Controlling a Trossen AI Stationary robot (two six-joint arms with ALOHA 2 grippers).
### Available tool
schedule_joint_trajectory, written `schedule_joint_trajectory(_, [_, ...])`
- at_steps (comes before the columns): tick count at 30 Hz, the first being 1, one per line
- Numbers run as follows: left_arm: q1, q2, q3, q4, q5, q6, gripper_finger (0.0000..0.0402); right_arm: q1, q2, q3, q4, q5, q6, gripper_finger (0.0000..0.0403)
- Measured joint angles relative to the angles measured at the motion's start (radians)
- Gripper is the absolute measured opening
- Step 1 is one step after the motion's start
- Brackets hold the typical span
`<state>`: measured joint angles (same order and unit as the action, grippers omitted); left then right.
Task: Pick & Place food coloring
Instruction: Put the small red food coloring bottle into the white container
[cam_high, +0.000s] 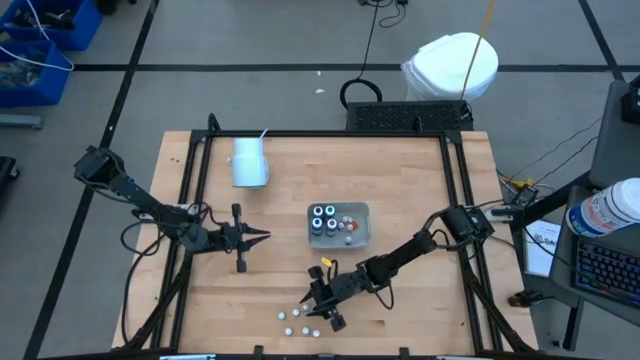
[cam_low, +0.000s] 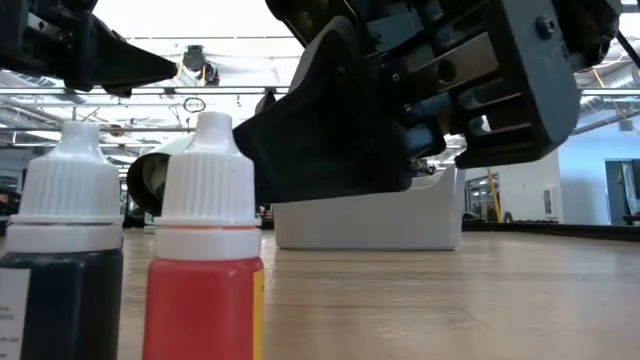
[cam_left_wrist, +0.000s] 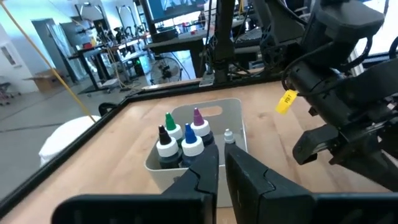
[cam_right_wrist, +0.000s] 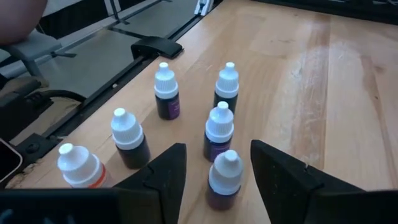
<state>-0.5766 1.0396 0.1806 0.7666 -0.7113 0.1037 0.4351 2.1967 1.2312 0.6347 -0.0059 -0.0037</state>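
Jaws of the right gripper (cam_right_wrist: 212, 171) stand wide and empty, a small white-capped bottle (cam_right_wrist: 224, 179) between them on the wood, not yet pinched. Five more small bottles (cam_right_wrist: 219, 132) stand loose around it, well apart, with open board between. In the high view this gripper (cam_high: 322, 303) sits near the table's six o'clock edge, the loose food coloring (cam_high: 297, 318) scattered just beside it at seven o'clock. The grey tray (cam_high: 361, 211), at about one o'clock from it near the table's middle, holds four larger bottles (cam_high: 324, 219) and a few small ones. The left gripper (cam_high: 262, 236) waits at nine o'clock, fingers closed on nothing. A white cup (cam_high: 248, 161) lies toward eleven o'clock. The wooden table (cam_high: 420, 190) is black-framed. Only the low view shows a red bottle (cam_low: 207, 262) and a dark one (cam_low: 62, 260) up close; the left wrist view best shows the coloured tips of the tray's bottles (cam_left_wrist: 181, 142).
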Motion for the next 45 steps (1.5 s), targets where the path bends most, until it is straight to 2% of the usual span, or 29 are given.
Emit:
schedule_joint_trajectory(15, [0.0,0.0,0.0,0.0,0.0,-0.031,0.0035,0.001,0.0,0.0,-0.028,0.0,-0.005,0.0116])
schedule_joint_trajectory(30, [0.0,0.0,0.0,0.0,0.0,-0.031,0.0047,-0.001,-0.013,-0.001,-0.013,0.0,-0.025,0.005])
schedule_joint_trajectory(33, [0.0,0.0,0.0,0.001,0.0,-0.031,0.0047,-0.002,-0.067,-0.001,-0.029,0.0,-0.027,0.0049])
schedule_joint_trajectory(37, [0.0,0.0,0.0,0.001,0.0,-0.035,0.0047,0.001,-0.2,0.0,-0.185,0.009,-0.082,0.005])
schedule_joint_trajectory(43, [0.0,0.0,0.0,0.001,0.003,-0.04,0.0047,0.027,-0.462,0.0,-0.496,0.231,-0.128,0.005])
schedule_joint_trajectory(45, [0.0,0.0,0.0,0.001,0.004,-0.04,0.0047,0.027,-0.541,-0.008,-0.574,0.243,-0.145,0.005])
